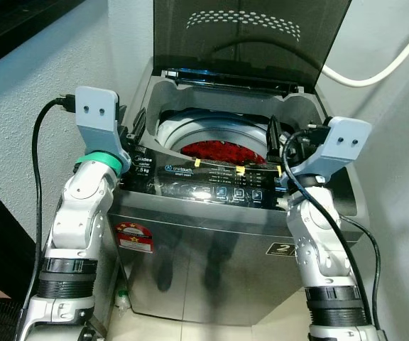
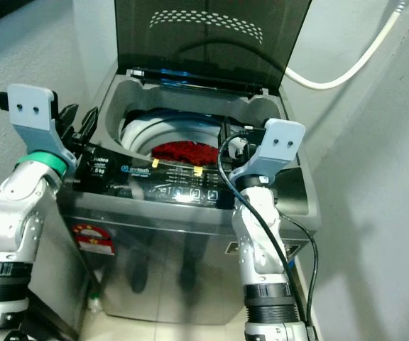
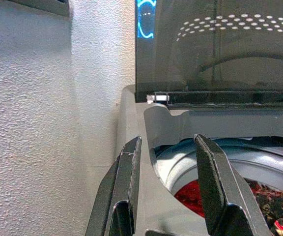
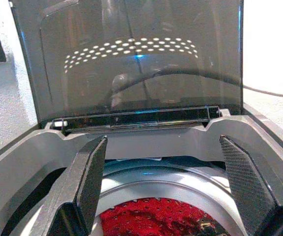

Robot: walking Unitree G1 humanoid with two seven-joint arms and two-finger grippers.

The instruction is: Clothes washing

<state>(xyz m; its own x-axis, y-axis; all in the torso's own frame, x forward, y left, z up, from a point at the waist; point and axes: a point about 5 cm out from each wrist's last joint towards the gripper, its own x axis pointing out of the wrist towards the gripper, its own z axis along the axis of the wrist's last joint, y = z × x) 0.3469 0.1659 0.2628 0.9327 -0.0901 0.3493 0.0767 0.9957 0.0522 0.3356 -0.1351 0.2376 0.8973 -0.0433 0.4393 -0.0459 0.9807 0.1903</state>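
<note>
"Midea" and "7.5 kg" on washing machine (image 1: 211, 249) control panel (image 1: 211, 186) left end; other labels illegible.

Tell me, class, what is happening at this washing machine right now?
A humanoid robot stands before a grey top-loading washing machine whose dark tinted lid is raised. A red patterned garment lies inside the white drum. The left gripper hangs open at the machine's left rim, and the right gripper is open over the right side of the opening. Neither holds anything.

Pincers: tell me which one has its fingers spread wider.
The right pincer: its fingers gape wide over the red laundry. The left pincer shows a narrower gap.
</note>
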